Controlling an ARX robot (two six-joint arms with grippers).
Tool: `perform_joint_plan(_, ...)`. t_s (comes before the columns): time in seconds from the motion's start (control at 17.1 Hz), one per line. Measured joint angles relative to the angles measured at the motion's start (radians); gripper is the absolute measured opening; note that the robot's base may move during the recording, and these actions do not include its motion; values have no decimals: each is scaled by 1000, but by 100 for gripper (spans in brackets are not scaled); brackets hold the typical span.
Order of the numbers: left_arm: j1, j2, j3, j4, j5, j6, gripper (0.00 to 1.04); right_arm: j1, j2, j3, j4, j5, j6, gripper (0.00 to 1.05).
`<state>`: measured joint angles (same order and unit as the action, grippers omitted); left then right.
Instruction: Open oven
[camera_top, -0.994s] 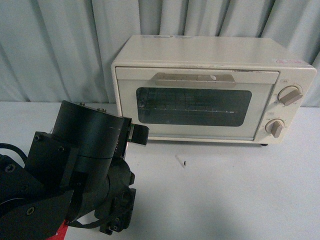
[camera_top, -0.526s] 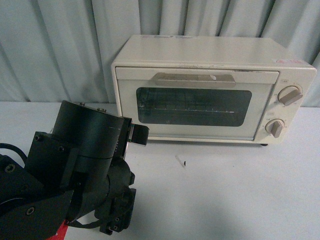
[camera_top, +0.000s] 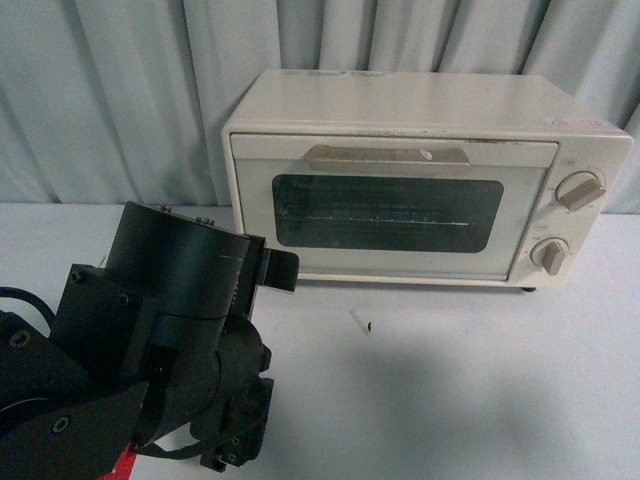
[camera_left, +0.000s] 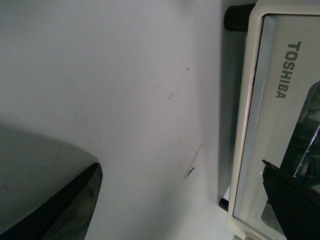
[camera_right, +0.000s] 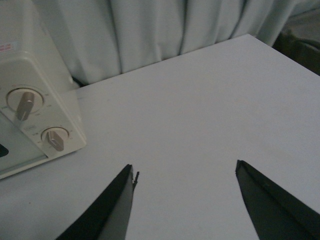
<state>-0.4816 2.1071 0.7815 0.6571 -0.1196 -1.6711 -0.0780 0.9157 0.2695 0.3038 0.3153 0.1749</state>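
Filling the tabletop's (camera_top: 450, 390) near left corner: one black left arm (camera_top: 150, 340). Left gripper (camera_left: 181, 170) has its two fingers (camera_left: 65, 210) spread wide apart; one lies across the oven door's lower corner in the wrist view, contact unclear. One oven (camera_top: 420, 180) stands at the far edge, right of centre, door shut. One silver handle (camera_top: 388, 156) runs along the door top, one wire rack (camera_top: 390, 218) shows behind the glass. Two knobs at its right end: upper knob (camera_top: 580, 190), lower knob (camera_top: 550, 256). Right gripper (camera_right: 184, 167) is likewise spread, over bare tabletop near the knob end.
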Motion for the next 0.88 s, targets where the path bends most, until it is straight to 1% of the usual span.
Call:
perform_joint_plan(0.06, 0, 0, 0, 0, 2, 0, 98, 62, 197, 72, 135, 18, -43, 48)
perform_joint_plan(0.12, 0, 0, 0, 0, 1, 0, 98, 103, 270, 119, 166, 19, -47, 39)
perform_joint_plan(0.23, 0, 0, 0, 0, 1, 0, 98, 219, 425, 223, 192, 22, -72, 17)
perform_joint_plan(0.35, 0, 0, 0, 0, 4, 0, 98, 303, 521, 303, 196, 22, -89, 2)
perform_joint_plan(0.41, 0, 0, 0, 0, 4, 0, 98, 337, 565, 350, 203, 22, -90, 2)
perform_joint_plan(0.58, 0, 0, 0, 0, 4, 0, 98, 394, 635, 440, 206, 26, -102, 2)
perform_joint_plan(0.88, 0, 0, 0, 0, 3, 0, 98, 425, 717, 529, 197, 12, -99, 2)
